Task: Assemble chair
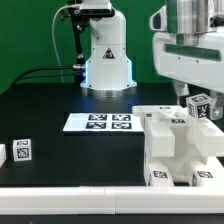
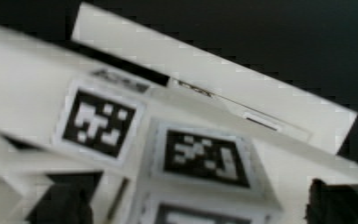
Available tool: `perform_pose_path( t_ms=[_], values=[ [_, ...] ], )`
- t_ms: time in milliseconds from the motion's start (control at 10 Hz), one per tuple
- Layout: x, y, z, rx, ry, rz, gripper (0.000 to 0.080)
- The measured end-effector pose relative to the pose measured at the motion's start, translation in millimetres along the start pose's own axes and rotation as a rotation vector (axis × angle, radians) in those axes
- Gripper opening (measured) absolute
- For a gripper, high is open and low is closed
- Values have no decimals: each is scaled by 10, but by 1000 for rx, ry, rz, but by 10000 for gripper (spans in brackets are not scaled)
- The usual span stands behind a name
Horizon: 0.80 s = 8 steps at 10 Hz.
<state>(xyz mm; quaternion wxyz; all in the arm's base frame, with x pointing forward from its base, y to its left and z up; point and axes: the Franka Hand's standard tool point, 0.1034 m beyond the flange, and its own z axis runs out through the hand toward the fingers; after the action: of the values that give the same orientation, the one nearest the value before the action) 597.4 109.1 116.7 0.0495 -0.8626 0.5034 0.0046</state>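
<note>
The chair (image 1: 180,145) is a cluster of white blocky parts with black-and-white tags at the exterior view's right. A small tagged white piece (image 1: 200,106) stands upright on top of it. My gripper (image 1: 192,96) hangs right over that piece. In the wrist view the tagged piece (image 2: 202,155) fills the space between my two dark fingers (image 2: 66,200), with a gap showing on either side. The gripper (image 2: 202,208) is open and straddles the piece without clamping it. Two loose white parts (image 1: 22,151), one with a tag showing, lie at the exterior view's left edge.
The marker board (image 1: 100,122) lies flat on the black table in the middle. The robot's white base (image 1: 106,60) stands behind it. A white border runs along the table's front edge (image 1: 80,195).
</note>
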Motion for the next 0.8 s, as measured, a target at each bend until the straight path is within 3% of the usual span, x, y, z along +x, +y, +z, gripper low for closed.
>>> perform_pose_path(
  t_ms=[100,500,700,800],
  values=[
    [-13,-3,-2,-1,0,-218,621],
    [-34,-5,14,-3,-2,-494,649],
    [-132,-84,-20,-20,14,-820,649],
    [-132,-81,-13,-17,13,-802,649]
  ],
)
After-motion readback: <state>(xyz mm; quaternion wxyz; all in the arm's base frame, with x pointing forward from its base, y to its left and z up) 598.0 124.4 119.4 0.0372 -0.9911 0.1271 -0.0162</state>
